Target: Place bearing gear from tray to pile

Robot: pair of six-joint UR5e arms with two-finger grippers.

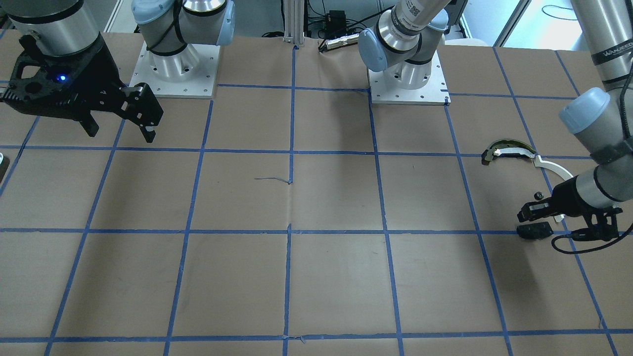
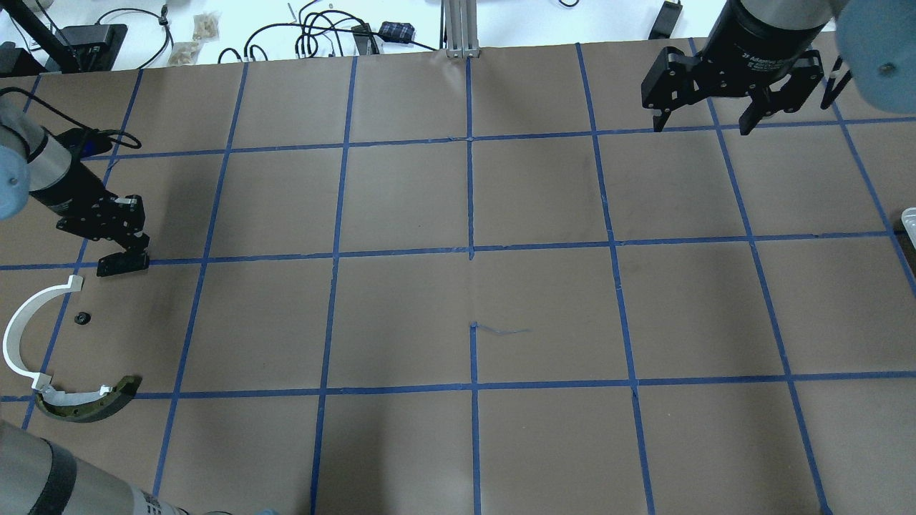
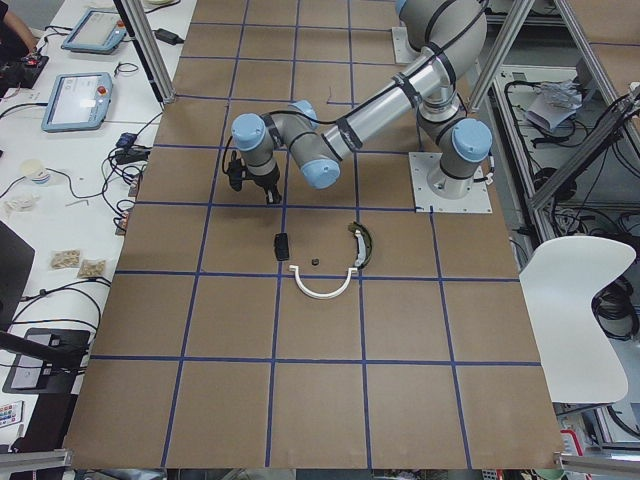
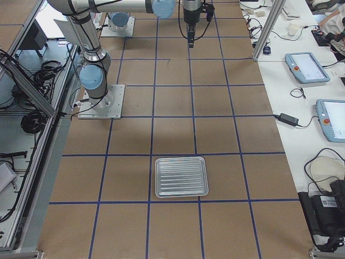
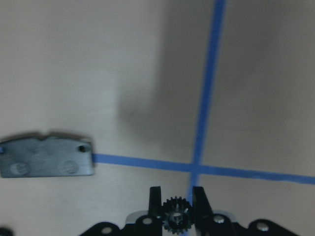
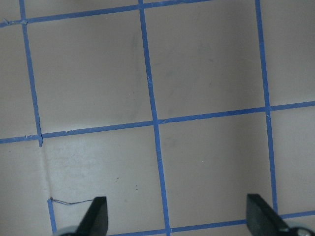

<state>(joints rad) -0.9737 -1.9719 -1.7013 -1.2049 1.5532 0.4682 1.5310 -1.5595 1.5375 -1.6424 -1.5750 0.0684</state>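
Note:
My left gripper (image 5: 177,201) is shut on a small black bearing gear (image 5: 177,220), held a hand's width above the table. It hovers at the pile's edge, next to the small flat black plate (image 5: 47,157), which also shows in the overhead view (image 2: 123,265). The pile holds a thin white arc strip (image 2: 21,336), a dark curved piece with a pale band (image 2: 89,404) and a small black round part (image 2: 82,318). The left gripper (image 1: 525,213) also shows in the front view. My right gripper (image 2: 705,127) is open and empty, high over the far side. The tray (image 4: 181,177) looks empty.
The table is brown paper with a blue tape grid (image 2: 470,254). The right arm's base plate (image 1: 173,74) and the left arm's base plate (image 1: 408,81) stand at the robot's edge. Cables and boxes (image 2: 322,36) lie beyond the far edge.

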